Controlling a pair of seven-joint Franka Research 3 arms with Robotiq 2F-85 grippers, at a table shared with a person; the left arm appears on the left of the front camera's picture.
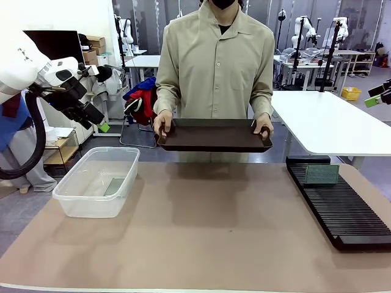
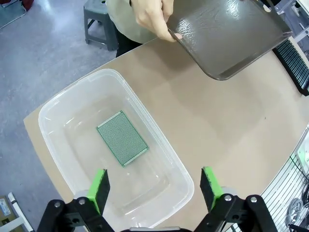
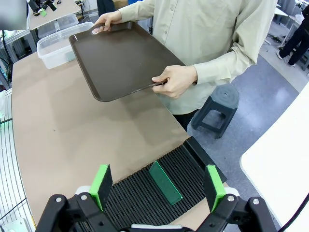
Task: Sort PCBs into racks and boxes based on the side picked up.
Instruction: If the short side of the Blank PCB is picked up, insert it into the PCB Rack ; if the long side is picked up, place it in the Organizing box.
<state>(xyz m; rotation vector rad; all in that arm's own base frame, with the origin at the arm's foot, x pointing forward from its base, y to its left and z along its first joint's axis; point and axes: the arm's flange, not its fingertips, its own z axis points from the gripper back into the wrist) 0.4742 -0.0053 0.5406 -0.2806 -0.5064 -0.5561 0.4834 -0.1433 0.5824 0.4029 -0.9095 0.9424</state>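
Left gripper (image 2: 154, 186) gapes wide, empty, above the clear tub (image 2: 159, 147) holding one PCB (image 2: 122, 138) flat. Right gripper (image 3: 159, 186), equally wide, hangs over the black rack (image 3: 145, 198), where the second PCB (image 3: 165, 182) stands slotted. A person holds one brown tray (image 1: 214, 135).

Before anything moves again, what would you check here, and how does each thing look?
1. Left end effector open, holding nothing: ok.
2. Right end effector open, holding nothing: ok.
3. One PCB lying flat in the clear box: ok.
4. Other PCB standing in a slot of the black rack: ok.
5. Tray held above the table by the person's hands; no board on it: ok.
6. Whether more boards are coming: cannot tell.
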